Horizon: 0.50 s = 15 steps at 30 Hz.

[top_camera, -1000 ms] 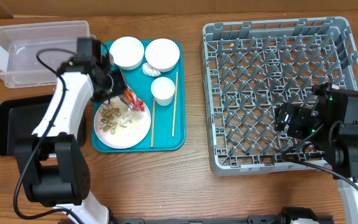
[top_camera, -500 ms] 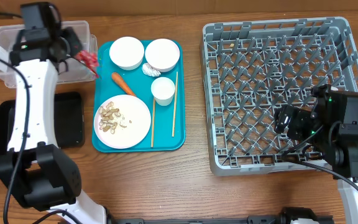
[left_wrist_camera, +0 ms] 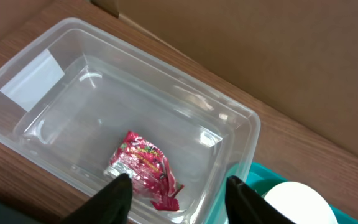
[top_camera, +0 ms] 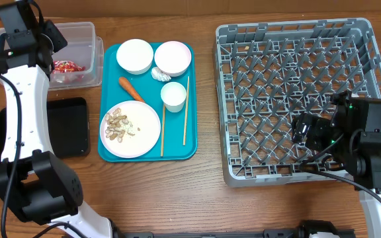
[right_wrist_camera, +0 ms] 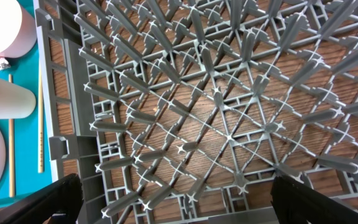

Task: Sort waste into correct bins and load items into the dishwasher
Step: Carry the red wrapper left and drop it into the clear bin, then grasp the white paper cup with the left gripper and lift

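Wrapper is lying red and crinkled on the floor of the clear tub in the upper left of the overhead frame, so the waste-sorting step is underway with one piece binned. Left gripper is hanging over the tub, its jaws partly open and gripping nothing, with the wrapper sitting loose just beyond the fingertips. I cannot tell whether one tip is brushing it. Right gripper is hovering over the lower right part of the rack, jaws spread wide and empty. Nothing is sitting in the rack.

The other waste is waiting on the teal tray at centre left:
- The carrot is lying just above the plate.
- The tissue is sitting between the two bowls.
- The nut shells are piled on the plate.

The black tray below the tub is holding nothing.

The cup and chopsticks are sitting on the teal tray too, not yet loaded.

The next move is probably for the left arm: lifting clear of the tub wall, swinging right to the teal tray and closing on the carrot or tissue. The carrot is lying close to the plate rim, so the jaws would need to come down across its narrow width without knocking the plate.
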{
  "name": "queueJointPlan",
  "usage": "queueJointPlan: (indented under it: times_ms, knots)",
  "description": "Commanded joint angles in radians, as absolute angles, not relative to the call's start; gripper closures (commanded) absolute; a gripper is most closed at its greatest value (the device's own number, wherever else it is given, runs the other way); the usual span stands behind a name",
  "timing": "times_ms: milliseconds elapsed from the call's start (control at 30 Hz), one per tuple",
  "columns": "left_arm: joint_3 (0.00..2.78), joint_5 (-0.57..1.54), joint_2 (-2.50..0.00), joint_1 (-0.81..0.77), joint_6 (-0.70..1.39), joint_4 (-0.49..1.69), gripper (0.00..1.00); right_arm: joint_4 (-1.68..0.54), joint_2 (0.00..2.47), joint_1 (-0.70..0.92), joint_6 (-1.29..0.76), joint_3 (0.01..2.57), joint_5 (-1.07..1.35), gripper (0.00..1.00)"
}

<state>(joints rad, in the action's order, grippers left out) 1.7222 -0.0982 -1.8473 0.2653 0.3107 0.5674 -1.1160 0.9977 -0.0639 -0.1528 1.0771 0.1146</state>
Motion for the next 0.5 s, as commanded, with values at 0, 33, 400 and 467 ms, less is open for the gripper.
queueJointPlan:
  times_ms: [0, 33, 400, 467]
  knots:
    - [1.74, -0.057, -1.866, 0.257, 0.294, 0.57, 0.53, -1.114, 0.992, -0.067, -0.147, 1.101, 0.106, 0.0]
    - [1.74, -0.03, -1.863, 0.252, 0.286, 0.574, 0.55, -1.114, 0.992, -0.067, -0.147, 1.101, 0.106, 0.0]
    - [1.736, 0.192, -1.844, 0.087, 0.269, 0.844, 0.51, -1.113, 0.992, -0.067, -0.146, 1.101, 0.105, 0.0]
    - [1.734, 0.192, -1.845, 0.047, 0.27, 0.903, 0.53, -1.113, 0.992, -0.067, -0.146, 1.101, 0.105, 0.0]
